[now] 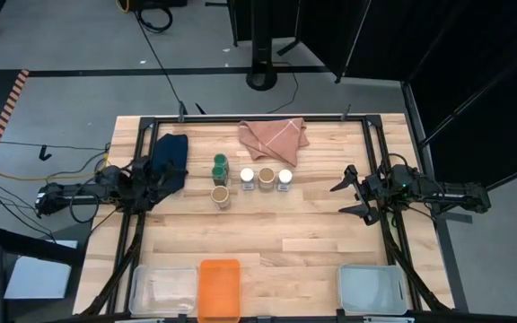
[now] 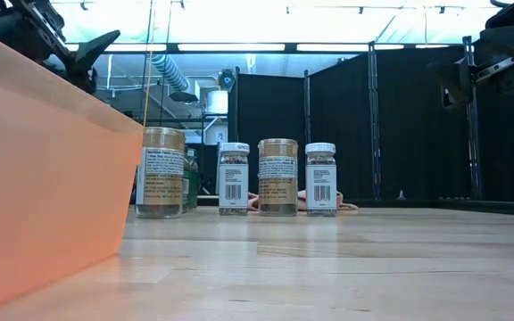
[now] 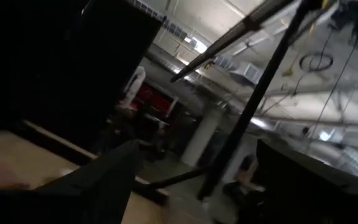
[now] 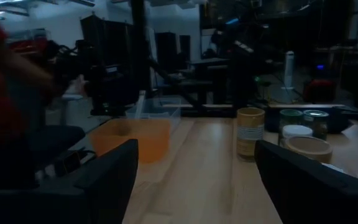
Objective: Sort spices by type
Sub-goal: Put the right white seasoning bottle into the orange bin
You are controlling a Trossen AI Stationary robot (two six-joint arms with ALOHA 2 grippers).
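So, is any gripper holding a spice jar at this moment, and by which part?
No, nothing is held. The left gripper and the right gripper are both open, away from the spice jars.

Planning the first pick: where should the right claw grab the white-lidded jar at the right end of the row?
Come from above and close on the lid of the white-lidded jar. It stands upright, its right side is free, and the tan-lidded jar crowds its left. The right claw is open.

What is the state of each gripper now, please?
Left gripper: open, holding nothing, over the dark blue cloth.
Right gripper: open, holding nothing, at the table's right side, apart from the jars.
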